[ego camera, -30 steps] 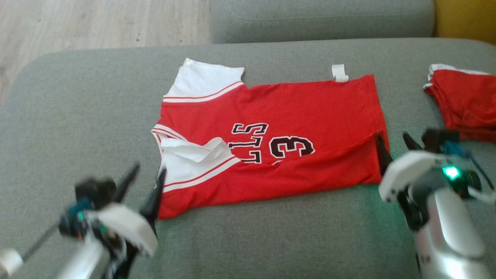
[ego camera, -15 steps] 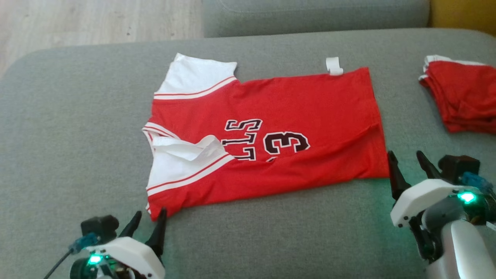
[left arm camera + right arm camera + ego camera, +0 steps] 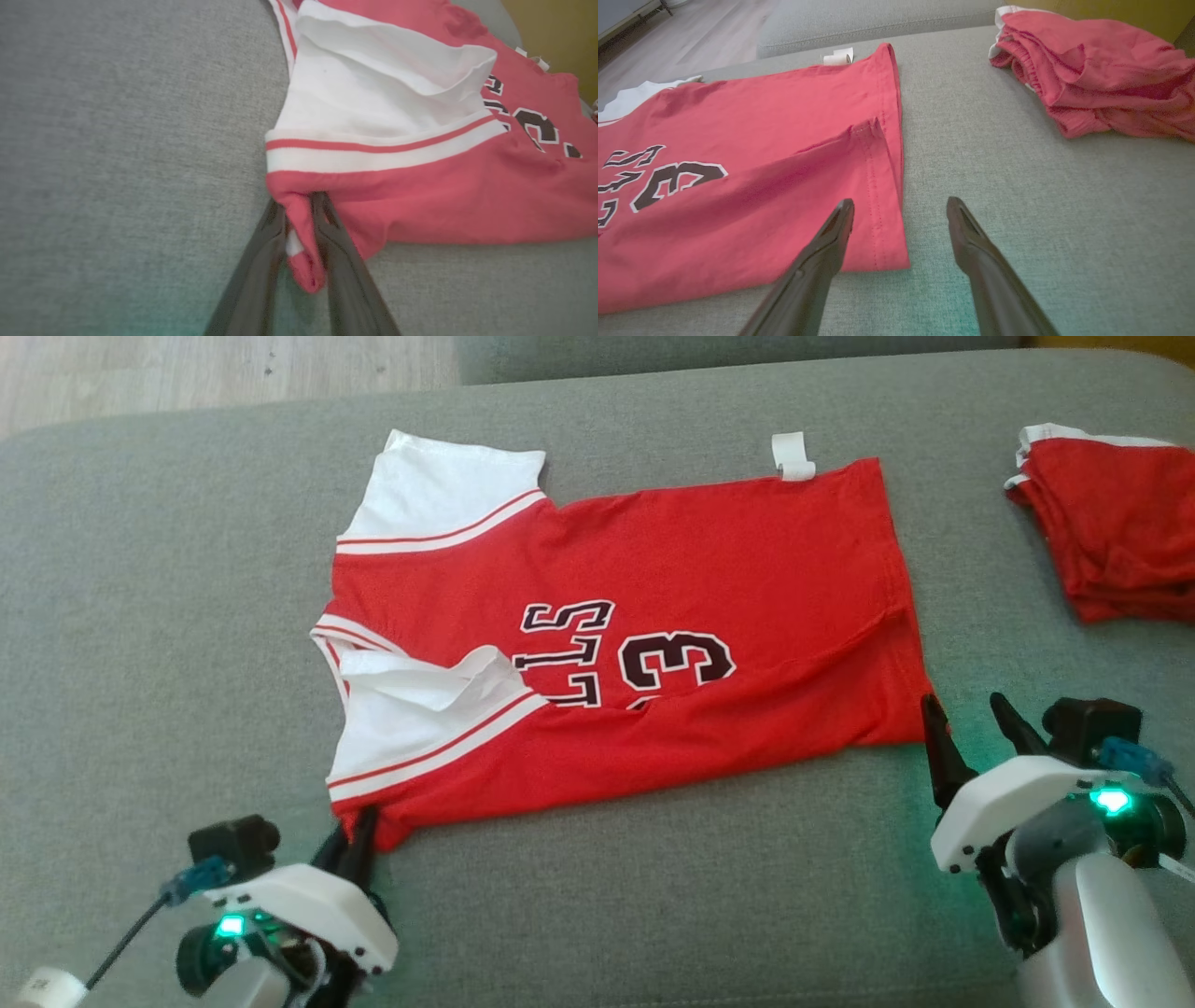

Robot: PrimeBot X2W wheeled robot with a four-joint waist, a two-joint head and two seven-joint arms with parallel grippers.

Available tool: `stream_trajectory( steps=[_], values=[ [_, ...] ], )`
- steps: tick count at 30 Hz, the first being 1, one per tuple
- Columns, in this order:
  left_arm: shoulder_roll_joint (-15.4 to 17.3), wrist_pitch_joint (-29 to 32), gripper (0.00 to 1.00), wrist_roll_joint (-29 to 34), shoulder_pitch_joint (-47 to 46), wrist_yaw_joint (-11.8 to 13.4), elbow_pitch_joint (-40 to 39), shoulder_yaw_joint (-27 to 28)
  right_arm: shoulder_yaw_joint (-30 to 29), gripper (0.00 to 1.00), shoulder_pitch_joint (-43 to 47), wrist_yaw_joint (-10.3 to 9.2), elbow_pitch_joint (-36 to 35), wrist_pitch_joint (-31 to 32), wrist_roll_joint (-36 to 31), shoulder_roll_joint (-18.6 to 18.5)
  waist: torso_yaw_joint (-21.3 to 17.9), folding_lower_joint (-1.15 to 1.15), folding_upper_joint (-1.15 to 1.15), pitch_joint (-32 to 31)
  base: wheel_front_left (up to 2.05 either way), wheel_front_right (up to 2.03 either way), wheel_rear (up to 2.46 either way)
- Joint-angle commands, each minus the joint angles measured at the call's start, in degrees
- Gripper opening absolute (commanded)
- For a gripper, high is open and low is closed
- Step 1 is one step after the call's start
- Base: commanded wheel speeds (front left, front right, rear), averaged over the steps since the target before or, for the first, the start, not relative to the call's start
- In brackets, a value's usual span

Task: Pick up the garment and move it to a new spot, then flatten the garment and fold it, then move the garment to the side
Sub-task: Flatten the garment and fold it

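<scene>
The garment [image 3: 653,551] is a red jersey with white sleeves and black lettering, lying folded lengthwise on the grey sofa cushion [image 3: 140,579]. My left gripper [image 3: 359,829] is at the garment's near left corner. In the left wrist view the two dark fingers of the left gripper [image 3: 299,207] are shut on a bunched fold of the red hem of the garment [image 3: 444,196]. My right gripper [image 3: 962,707] stands open at the near right corner. In the right wrist view the right gripper [image 3: 900,203] has its left finger over the garment [image 3: 761,140] hem and its right finger over bare cushion.
A second red garment pile [image 3: 1111,541] lies crumpled at the cushion's far right, also in the right wrist view as the red pile [image 3: 1101,79]. A white tag [image 3: 792,457] sticks out from the jersey's far edge. Wooden floor [image 3: 187,373] lies beyond the cushion at the upper left.
The left gripper dropped back to the garment's near left corner and shut on the hem. The right gripper drew back slightly and stays open. The camera shifted a little.
</scene>
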Motion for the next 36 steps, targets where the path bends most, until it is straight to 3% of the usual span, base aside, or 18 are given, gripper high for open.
stream_trajectory(
  steps=[1, 12, 14, 15, 16, 21, 27, 31, 36],
  values=[
    [-0.09, 0.55, 0.0, -0.35, -1.53, -0.47, -0.43, 0.88, 1.06, 1.0, -2.98, -0.04, -0.73, 0.05, 0.45, -0.3, 0.15, 0.0, 0.0, 0.21, 0.0, 0.0, 0.0],
    [0.05, -2.09, 0.0, 0.44, -3.15, -1.12, -0.97, 1.25, 2.91, 1.0, -7.4, -0.04, 11.07, 0.99, 3.18, -0.3, 1.46, 0.0, 0.0, 0.86, 0.0, 0.0, 0.0],
    [0.49, -2.81, 0.0, 0.71, -3.51, -1.1, -1.78, 1.6, 3.47, 0.57, -8.05, -0.04, 12.95, 0.89, 4.08, -0.3, 1.75, 0.0, 0.0, 0.72, 0.0, 0.0, 0.0],
    [1.11, -3.39, 0.0, 1.01, -3.75, -1.04, -2.84, 1.95, 3.82, 0.15, -8.59, -0.04, 14.3, 0.37, 4.94, -0.3, 1.95, 0.0, 0.0, 0.38, 0.0, 0.0, 0.0],
    [1.46, -3.59, 0.0, 1.13, -3.83, -0.99, -3.45, 2.13, 3.91, 0.0, -8.85, -0.04, 14.79, 0.07, 5.24, -0.3, 2.0, 0.0, 0.0, 0.16, 0.0, 0.0, 0.0],
    [4.07, -3.75, 0.0, 2.27, -4.36, -0.57, -7.54, 2.74, 2.81, 0.0, -10.4, -0.04, 15.33, -0.73, 7.9, -0.3, 1.86, 0.0, 0.0, -1.6, 0.0, 0.0, 0.0],
    [9.1, -0.81, 0.0, 3.76, -4.52, 0.8, -15.32, 3.33, 0.61, 0.0, -11.22, -0.04, 11.45, 2.58, 8.21, -0.3, 1.3, 0.0, 0.0, -3.55, 0.0, 0.0, 0.0],
    [11.68, 1.73, 0.0, 4.06, -1.88, 2.21, -20.83, 2.93, 0.03, 0.0, -8.36, -0.04, 6.92, 5.19, 7.36, -0.3, 1.16, 0.0, 0.0, -3.9, 0.0, 0.0, 0.0],
    [12.54, 2.65, 0.0, 3.0, 4.46, 4.33, -24.43, 2.37, -0.64, 0.0, -1.49, -0.04, 1.61, 6.27, 8.0, -0.3, 1.24, 0.0, 0.0, -3.11, 0.0, 0.0, 0.0]
  ],
)
